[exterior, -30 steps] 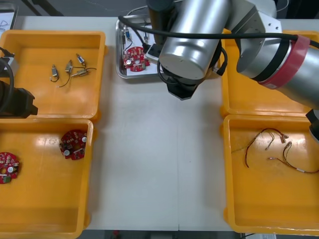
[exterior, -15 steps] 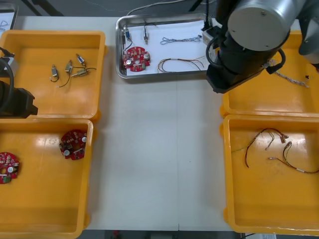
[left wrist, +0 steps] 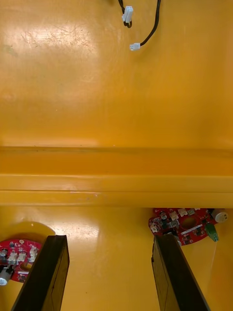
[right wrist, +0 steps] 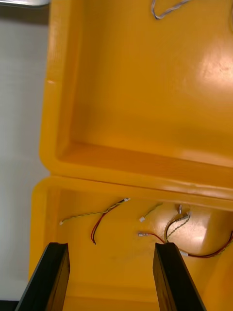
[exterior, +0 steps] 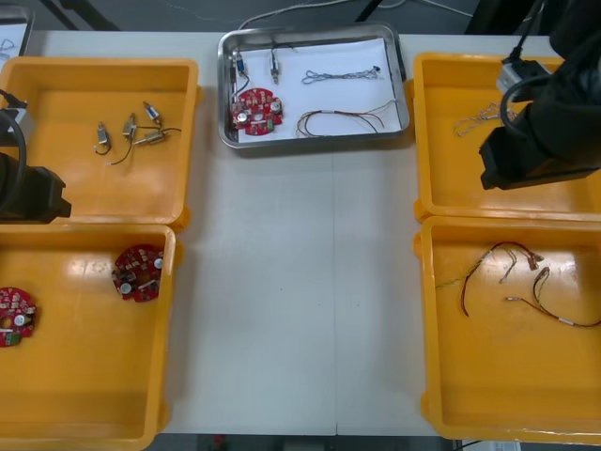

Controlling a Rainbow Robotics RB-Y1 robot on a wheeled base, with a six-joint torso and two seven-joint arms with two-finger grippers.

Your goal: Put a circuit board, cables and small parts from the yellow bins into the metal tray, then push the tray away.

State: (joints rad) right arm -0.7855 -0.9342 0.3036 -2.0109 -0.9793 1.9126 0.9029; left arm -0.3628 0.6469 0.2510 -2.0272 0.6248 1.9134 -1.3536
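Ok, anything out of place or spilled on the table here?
Nothing spilled. The metal tray sits slightly askew, one corner close to the far right yellow bin; its circuit board and cables lie inside. Right end effector hangs open over that bin; left end effector open, parked over the left yellow bins.

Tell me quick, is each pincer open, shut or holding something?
Left pincer: open, empty, above the left yellow bins.
Right pincer: open, empty, above the right yellow bins.

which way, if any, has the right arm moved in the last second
Yes, the right arm swung right, off the tray and over the far right bin.
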